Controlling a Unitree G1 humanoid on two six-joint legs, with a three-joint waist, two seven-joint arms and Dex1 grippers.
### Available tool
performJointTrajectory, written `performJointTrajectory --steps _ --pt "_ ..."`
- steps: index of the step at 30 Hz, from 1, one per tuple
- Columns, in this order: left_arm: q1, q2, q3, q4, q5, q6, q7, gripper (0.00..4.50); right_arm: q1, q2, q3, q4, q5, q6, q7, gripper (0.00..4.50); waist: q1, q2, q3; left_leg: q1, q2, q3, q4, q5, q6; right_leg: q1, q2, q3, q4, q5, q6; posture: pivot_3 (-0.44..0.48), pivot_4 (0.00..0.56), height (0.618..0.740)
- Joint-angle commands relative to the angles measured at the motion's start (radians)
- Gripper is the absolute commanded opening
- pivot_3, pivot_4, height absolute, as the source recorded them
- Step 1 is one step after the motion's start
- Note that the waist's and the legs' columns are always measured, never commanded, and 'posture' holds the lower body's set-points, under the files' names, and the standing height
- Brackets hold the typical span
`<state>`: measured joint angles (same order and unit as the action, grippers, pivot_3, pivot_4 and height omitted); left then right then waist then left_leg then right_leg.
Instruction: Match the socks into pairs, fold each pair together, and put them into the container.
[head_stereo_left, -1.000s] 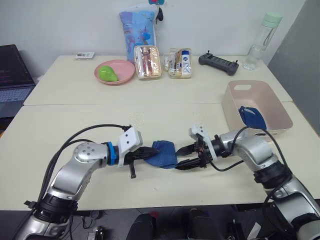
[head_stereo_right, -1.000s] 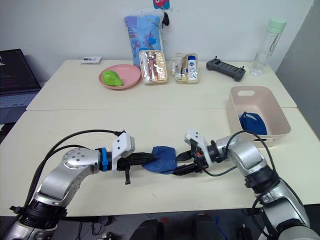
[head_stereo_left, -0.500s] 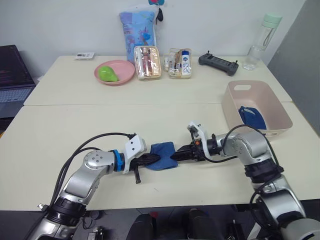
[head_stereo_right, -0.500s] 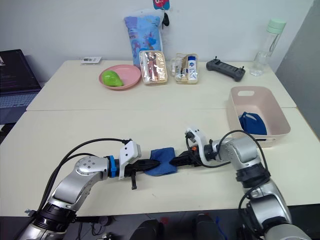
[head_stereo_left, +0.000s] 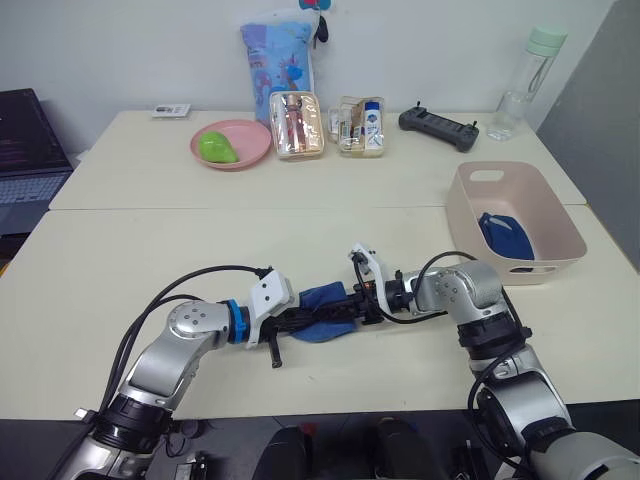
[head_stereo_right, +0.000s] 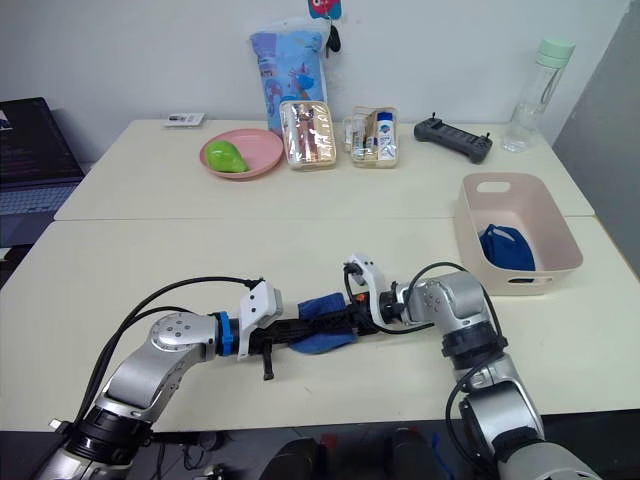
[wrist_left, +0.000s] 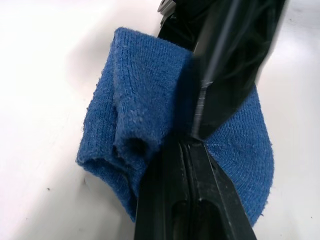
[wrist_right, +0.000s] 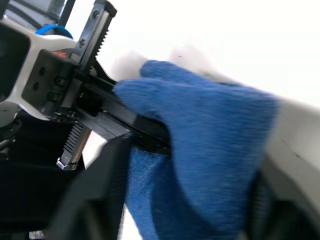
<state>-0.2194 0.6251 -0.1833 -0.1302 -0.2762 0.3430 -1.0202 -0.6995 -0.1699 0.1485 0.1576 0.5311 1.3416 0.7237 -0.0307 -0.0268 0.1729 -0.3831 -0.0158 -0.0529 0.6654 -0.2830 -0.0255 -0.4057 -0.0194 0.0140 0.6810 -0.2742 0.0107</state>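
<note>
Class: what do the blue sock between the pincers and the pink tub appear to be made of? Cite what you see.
Blue sock: soft knit fabric, matte, fuzzy; visible ribbed stitches and frayed fibres. Pink tub: probably moulded plastic; smooth, evenly coloured walls with a cut-out handle slot.

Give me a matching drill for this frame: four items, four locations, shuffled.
Items:
1. medium-blue sock
2. dark blue sock
3. green fruit
4. clear bottle

Places:
A. on the pink plate
B. far right corner of the table
C. between the left gripper and right gripper
D. inside the pink tub

Pairs: 1-C, 2-D, 3-A, 4-B
</note>
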Motion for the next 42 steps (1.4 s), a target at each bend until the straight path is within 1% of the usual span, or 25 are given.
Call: performJointTrajectory --steps 1,4,5,9,12,15,19,20,21,22,23,24,27,28,29,31,33,34,37,40,42 --pt "0.000 0.002 0.024 -0.031 -0.020 -0.005 -0.005 0.00 0.002 0.008 -0.009 -0.012 0.022 -0.008 0.000 1.35 0.000 0.000 0.000 0.000 0.000 0.000 0.000 0.000 0.000 0.000 0.000 0.000 0.000 0.000 0.000 0.000 0.150 0.740" --pt "-0.004 0.003 0.046 -0.038 -0.038 0.001 -0.008 0.00 0.004 0.012 -0.028 -0.012 0.030 -0.006 -0.008 0.32 0.000 0.000 0.000 0.000 0.000 0.000 0.000 0.000 0.000 0.000 0.000 0.000 0.000 0.000 0.000 0.000 0.150 0.740" --pt "-0.004 0.012 0.057 -0.048 -0.049 0.007 -0.014 0.00 0.003 0.007 -0.038 -0.015 0.035 -0.002 -0.007 0.13 0.000 0.000 0.000 0.000 0.000 0.000 0.000 0.000 0.000 0.000 0.000 0.000 0.000 0.000 0.000 0.000 0.150 0.740" --pt "-0.009 0.047 0.105 -0.090 -0.108 0.057 -0.038 0.00 -0.001 -0.011 -0.081 -0.025 0.051 0.014 -0.013 0.11 -0.001 0.000 0.000 0.000 0.000 0.000 0.000 0.000 0.000 0.000 0.000 0.000 0.000 0.000 0.000 0.000 0.150 0.740" --pt "-0.037 0.080 0.161 -0.143 -0.180 0.120 -0.048 0.56 -0.005 -0.044 -0.135 -0.066 0.074 0.028 -0.022 0.11 0.000 0.000 0.000 0.000 0.000 0.000 0.000 0.000 0.000 0.000 0.000 0.000 0.000 0.000 0.000 0.000 0.150 0.740" --pt "-0.076 0.090 0.198 -0.185 -0.233 0.174 -0.032 1.57 -0.014 -0.064 -0.179 -0.121 0.106 0.039 -0.028 0.11 0.001 0.000 0.000 -0.001 0.000 0.000 0.000 0.000 0.000 0.000 0.000 0.000 0.000 0.000 0.000 0.000 0.150 0.740" --pt "-0.167 0.063 0.247 -0.227 -0.308 0.232 0.028 2.89 -0.050 -0.078 -0.285 -0.180 0.148 0.027 -0.060 0.11 0.000 0.000 0.001 -0.001 0.000 0.000 0.000 0.000 0.000 0.000 0.000 0.000 0.000 0.000 0.000 0.000 0.150 0.740" --pt "-0.238 0.028 0.259 -0.236 -0.347 0.265 0.075 3.23 -0.089 -0.123 -0.315 -0.193 0.150 -0.001 -0.053 0.11 0.000 0.000 0.001 -0.001 0.000 0.000 0.000 0.000 0.000 0.000 0.000 0.000 0.000 0.000 0.000 0.000 0.150 0.740" --pt "-0.296 -0.001 0.262 -0.242 -0.369 0.284 0.112 3.54 -0.128 -0.176 -0.332 -0.198 0.136 -0.038 -0.046 0.11 0.005 0.001 0.003 -0.001 0.000 0.000 0.000 0.000 0.000 0.000 0.000 0.000 0.000 0.000 0.000 0.000 0.150 0.740" --pt "-0.344 -0.029 0.261 -0.243 -0.381 0.297 0.145 3.94 -0.164 -0.238 -0.334 -0.197 0.106 -0.100 -0.034 0.11 0.012 0.002 0.005 -0.002 -0.001 -0.001 0.001 0.000 0.000 0.000 0.000 0.000 0.000 0.000 0.001 0.000 0.150 0.740" --pt "-0.378 -0.055 0.256 -0.239 -0.380 0.302 0.175 4.16 -0.193 -0.293 -0.332 -0.187 0.074 -0.171 -0.022 0.11 0.014 0.002 0.005 -0.005 -0.002 -0.003 0.003 0.000 0.000 -0.001 0.000 -0.001 0.000 0.001 0.002 0.000 0.150 0.740" --pt "-0.393 -0.074 0.248 -0.236 -0.369 0.299 0.198 4.50 -0.217 -0.338 -0.329 -0.172 0.049 -0.234 -0.010 0.11 0.013 0.002 0.004 -0.007 -0.003 -0.003 0.004 0.000 0.000 -0.002 0.000 0.000 -0.001 0.001 0.003 0.000 0.150 0.740" --pt "-0.413 -0.127 0.232 -0.239 -0.359 0.296 0.262 4.50 -0.261 -0.449 -0.294 -0.113 -0.034 -0.387 0.014 0.11 0.006 0.002 0.004 -0.006 -0.004 -0.001 0.004 -0.001 0.001 -0.001 -0.001 0.002 -0.002 0.000 0.006 0.000 0.150 0.740" --pt "-0.416 -0.142 0.228 -0.244 -0.361 0.299 0.277 4.50 -0.265 -0.489 -0.262 -0.094 -0.083 -0.455 0.029 0.11 0.004 0.002 0.004 -0.007 -0.004 0.000 0.003 -0.001 0.001 -0.001 -0.002 0.002 -0.003 -0.001 0.006 0.000 0.150 0.740" --pt "-0.422 -0.165 0.215 -0.252 -0.356 0.298 0.300 4.50 -0.271 -0.552 -0.219 -0.055 -0.158 -0.562 0.059 0.11 0.001 0.002 0.004 -0.007 -0.004 -0.001 0.002 -0.001 0.001 -0.002 -0.002 0.002 -0.004 -0.001 0.006 0.000 0.150 0.740" --pt "-0.447 -0.240 0.181 -0.260 -0.350 0.289 0.356 4.50 -0.297 -0.722 -0.095 0.103 -0.406 -0.903 0.072 0.11 0.002 0.002 0.005 -0.007 -0.004 0.002 0.003 -0.001 0.001 -0.002 -0.002 0.003 -0.003 -0.001 0.006 0.000 0.150 0.740" --pt "-0.457 -0.281 0.155 -0.267 -0.348 0.286 0.374 4.50 -0.312 -0.821 0.001 0.240 -0.575 -1.150 0.058 0.11 0.011 0.002 0.005 -0.008 -0.006 0.002 0.004 -0.001 0.002 -0.003 -0.003 0.003 -0.003 -0.001 0.006 0.000 0.150 0.740" --pt "-0.456 -0.291 0.145 -0.270 -0.348 0.286 0.373 4.50 -0.316 -0.850 0.043 0.303 -0.641 -1.253 0.046 0.11 0.011 0.002 0.005 -0.009 -0.006 0.002 0.005 0.000 0.002 -0.003 -0.004 0.003 -0.003 -0.001 0.006 0.000 0.150 0.740" --pt "-0.451 -0.303 0.120 -0.268 -0.336 0.274 0.368 4.50 -0.335 -0.875 0.107 0.458 -0.767 -1.459 -0.001 0.11 -0.002 0.002 0.005 -0.007 -0.006 0.003 0.005 0.000 0.001 -0.003 -0.003 0.004 -0.002 -0.001 0.006 0.000 0.150 0.740" --pt "-0.444 -0.303 0.103 -0.270 -0.330 0.270 0.364 4.50 -0.342 -0.864 0.117 0.551 -0.823 -1.571 -0.030 0.11 -0.010 0.002 0.005 -0.003 -0.004 0.007 0.004 0.001 0.000 -0.002 -0.003 0.007 0.000 0.000 0.006 0.000 0.150 0.740" --pt "-0.428 -0.298 0.098 -0.293 -0.340 0.282 0.368 4.50 -0.302 -0.859 0.130 0.552 -0.837 -1.602 0.014 0.11 -0.011 0.002 0.005 0.000 -0.004 0.009 0.001 0.001 0.000 -0.002 -0.002 0.009 0.001 0.000 0.005 0.000 0.150 0.740"
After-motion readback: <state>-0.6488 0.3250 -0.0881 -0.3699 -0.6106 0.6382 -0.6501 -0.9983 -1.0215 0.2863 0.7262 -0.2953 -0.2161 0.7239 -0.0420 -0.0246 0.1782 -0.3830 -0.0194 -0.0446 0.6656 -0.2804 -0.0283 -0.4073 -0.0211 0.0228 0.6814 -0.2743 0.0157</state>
